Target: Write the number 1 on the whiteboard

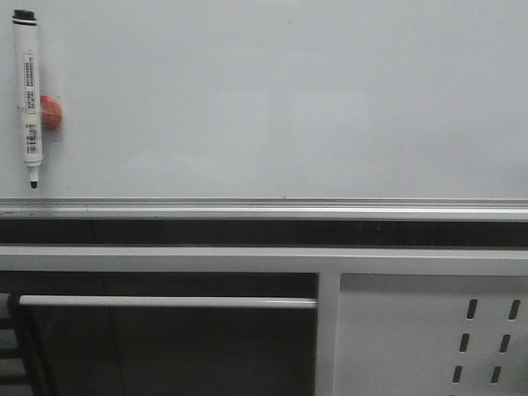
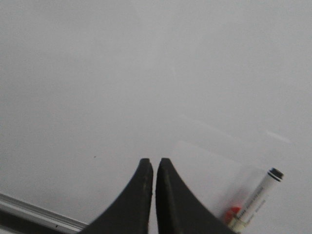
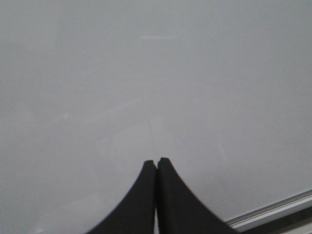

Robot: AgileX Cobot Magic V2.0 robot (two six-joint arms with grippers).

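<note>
The whiteboard [image 1: 280,99] fills the upper part of the front view, pale, glossy and blank, with its silver rail [image 1: 264,205] along the bottom; no number 1 shows on it. A white marker pen [image 1: 28,95] hangs tip down at the board's far left, held by a red clip [image 1: 51,112]. Neither gripper appears in the front view. My left gripper [image 2: 154,162] faces the board [image 2: 122,73], shut with nothing between its black fingers, the marker [image 2: 256,199] off to one side. My right gripper [image 3: 156,161] is shut and empty too, facing bare board [image 3: 156,68].
Below the rail runs a dark gap, then a white frame bar [image 1: 264,260]. A white horizontal tube [image 1: 165,302] crosses the dark opening at lower left. A white perforated metal panel [image 1: 433,334] stands at lower right. The rail also shows in both wrist views.
</note>
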